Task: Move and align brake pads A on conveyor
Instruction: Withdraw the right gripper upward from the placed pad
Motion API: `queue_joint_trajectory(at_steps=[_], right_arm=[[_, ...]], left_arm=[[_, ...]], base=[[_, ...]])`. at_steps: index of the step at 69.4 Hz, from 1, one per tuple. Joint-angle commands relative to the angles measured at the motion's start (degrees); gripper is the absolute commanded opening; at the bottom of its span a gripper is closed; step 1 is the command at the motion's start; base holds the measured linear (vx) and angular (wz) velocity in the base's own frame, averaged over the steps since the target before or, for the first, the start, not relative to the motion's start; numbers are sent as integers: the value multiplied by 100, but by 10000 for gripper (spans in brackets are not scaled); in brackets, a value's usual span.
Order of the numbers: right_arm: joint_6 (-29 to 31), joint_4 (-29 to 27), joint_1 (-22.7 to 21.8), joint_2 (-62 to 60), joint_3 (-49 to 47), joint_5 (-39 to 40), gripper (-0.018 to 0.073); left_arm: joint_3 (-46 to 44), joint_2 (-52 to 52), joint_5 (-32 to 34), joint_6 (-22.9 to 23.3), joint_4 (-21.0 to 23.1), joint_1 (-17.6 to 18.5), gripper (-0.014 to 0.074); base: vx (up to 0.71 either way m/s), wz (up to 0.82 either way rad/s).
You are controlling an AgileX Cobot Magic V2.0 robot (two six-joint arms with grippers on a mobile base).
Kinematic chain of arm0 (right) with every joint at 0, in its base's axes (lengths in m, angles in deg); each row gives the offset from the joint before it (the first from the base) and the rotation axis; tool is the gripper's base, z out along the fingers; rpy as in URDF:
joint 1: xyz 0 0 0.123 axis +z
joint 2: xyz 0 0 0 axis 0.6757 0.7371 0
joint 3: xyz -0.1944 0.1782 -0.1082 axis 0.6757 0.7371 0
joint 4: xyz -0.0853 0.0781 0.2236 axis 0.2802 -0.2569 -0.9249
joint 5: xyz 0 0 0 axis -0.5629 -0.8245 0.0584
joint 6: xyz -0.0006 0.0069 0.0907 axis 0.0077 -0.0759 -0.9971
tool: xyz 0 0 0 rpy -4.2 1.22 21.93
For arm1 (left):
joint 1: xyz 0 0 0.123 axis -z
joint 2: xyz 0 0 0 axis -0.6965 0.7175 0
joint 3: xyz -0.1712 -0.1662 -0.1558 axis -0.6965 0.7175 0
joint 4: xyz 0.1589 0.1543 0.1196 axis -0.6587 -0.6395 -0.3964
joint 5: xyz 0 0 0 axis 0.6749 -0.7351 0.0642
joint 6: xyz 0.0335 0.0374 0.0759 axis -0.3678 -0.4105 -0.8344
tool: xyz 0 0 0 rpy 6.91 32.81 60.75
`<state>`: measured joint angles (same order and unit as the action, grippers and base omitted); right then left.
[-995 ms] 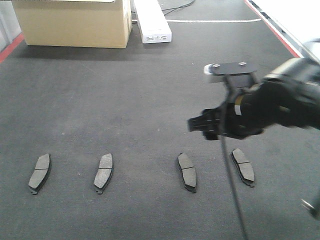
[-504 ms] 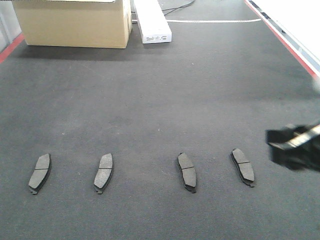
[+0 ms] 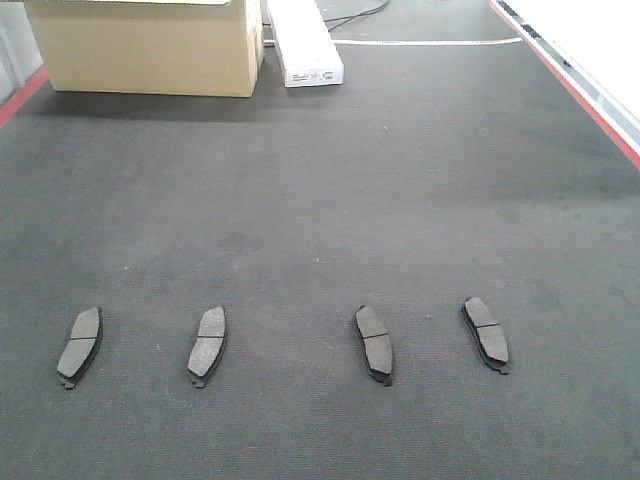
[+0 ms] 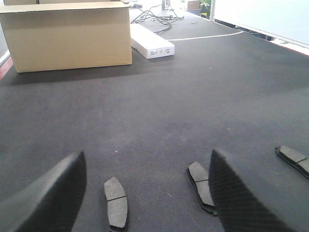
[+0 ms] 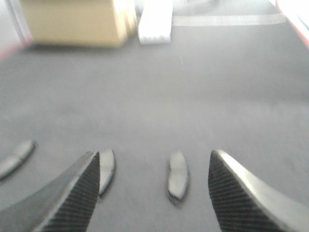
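Several brake pads A lie in a row across the near part of the dark conveyor [image 3: 320, 200]: the leftmost [image 3: 79, 346], then one [image 3: 208, 345], one [image 3: 374, 343] and the rightmost [image 3: 486, 333]. All lie flat, roughly lengthwise and unevenly spaced. Neither gripper shows in the front view. My left gripper [image 4: 145, 195] is open above the belt, with one pad [image 4: 116, 209] between its fingers and another [image 4: 200, 186] by the right finger. In the blurred right wrist view my right gripper [image 5: 152, 193] is open, with a pad [image 5: 177, 175] lying on the belt between its fingers. Both hold nothing.
A large cardboard box [image 3: 150, 45] and a long white box [image 3: 303, 45] stand at the far end of the belt. A red edge strip [image 3: 575, 90] runs along the right side, another [image 3: 20, 98] at the far left.
My right arm, which hung over the right-hand pads a second ago, has pulled away to the right and left the front view. The pads have not moved.
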<state>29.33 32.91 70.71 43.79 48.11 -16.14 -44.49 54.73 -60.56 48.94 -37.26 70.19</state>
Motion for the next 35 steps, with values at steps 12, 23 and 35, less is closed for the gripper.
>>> queue_joint_trajectory(at_steps=[12, 23, 35], right_arm=[[72, 218, -19, -498, 367, 1158, 471], [72, 478, -19, -498, 367, 1170, 456], [72, 496, -19, -498, 367, 1164, 251]], left_arm=[[-155, 60, 349, 23, -108, 21, 523], [-155, 60, 352, 23, -108, 21, 498], [-155, 60, 379, 23, -108, 21, 216]], base=[[0, 0], [0, 0], [0, 0]])
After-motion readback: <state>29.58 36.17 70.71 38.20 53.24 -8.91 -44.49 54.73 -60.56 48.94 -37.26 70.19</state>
